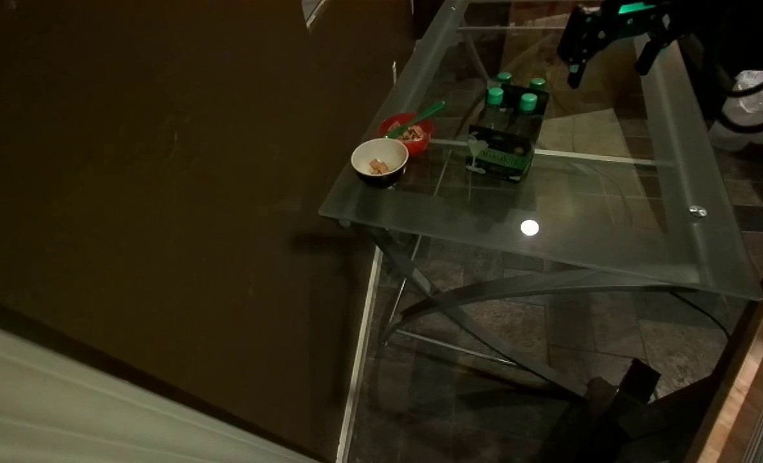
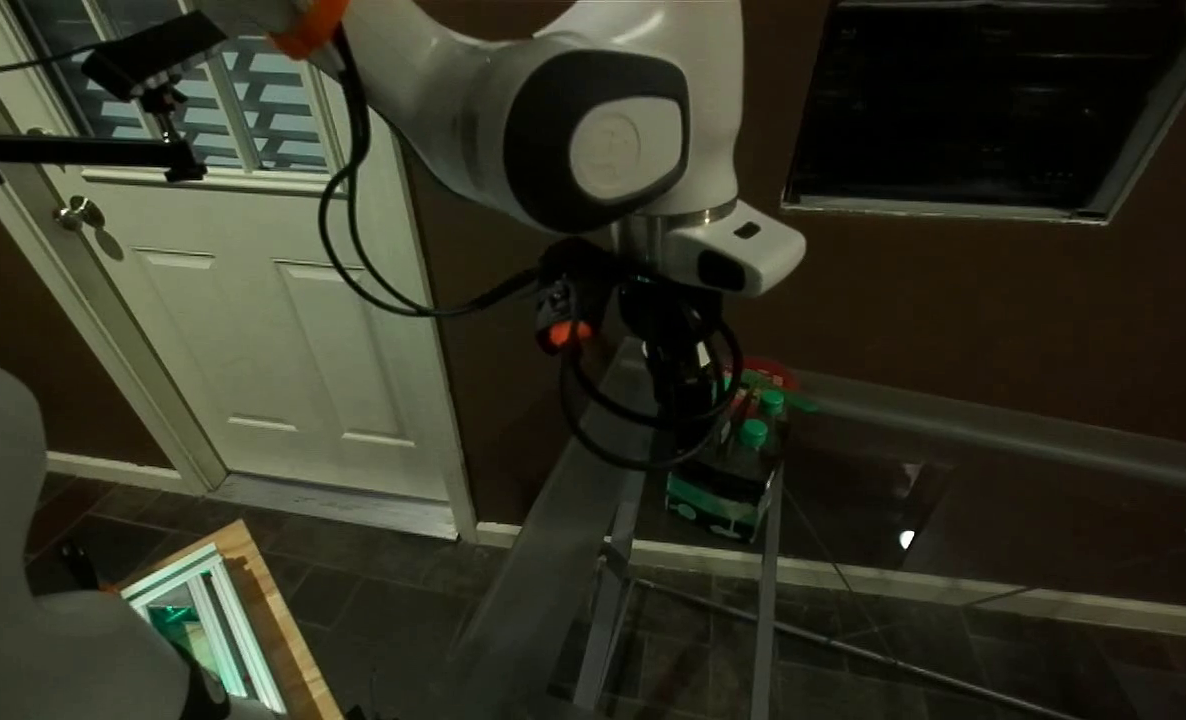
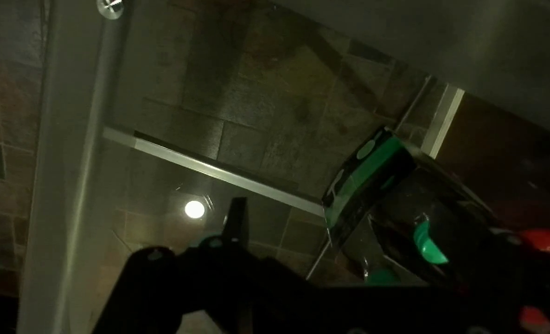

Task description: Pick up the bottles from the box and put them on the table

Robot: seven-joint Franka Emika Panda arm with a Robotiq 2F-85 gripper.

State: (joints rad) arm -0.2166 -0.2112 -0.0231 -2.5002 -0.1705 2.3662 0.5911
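Several bottles with green caps (image 1: 528, 101) stand upright in the dark box (image 1: 500, 154). The box has a green label and sits on the glass table (image 1: 613, 254). In an exterior view, two green caps (image 2: 753, 433) show in the box (image 2: 711, 505). In the wrist view the box (image 3: 365, 174) is at the right, with one cap (image 3: 428, 243) partly covered by the dark gripper. My gripper (image 1: 608, 74) is open and empty, above the table and beside the box, higher than the caps. In an exterior view, cables partly hide the gripper (image 2: 688, 415).
A white bowl (image 1: 363, 157) with small pieces inside stands beside the box near the wall-side edge. A red bowl (image 1: 425, 143) with a green utensil (image 1: 423, 117) touches or nearly touches it. A brown wall (image 1: 227, 193) runs along that edge. Cables (image 2: 593, 440) loop below the wrist.
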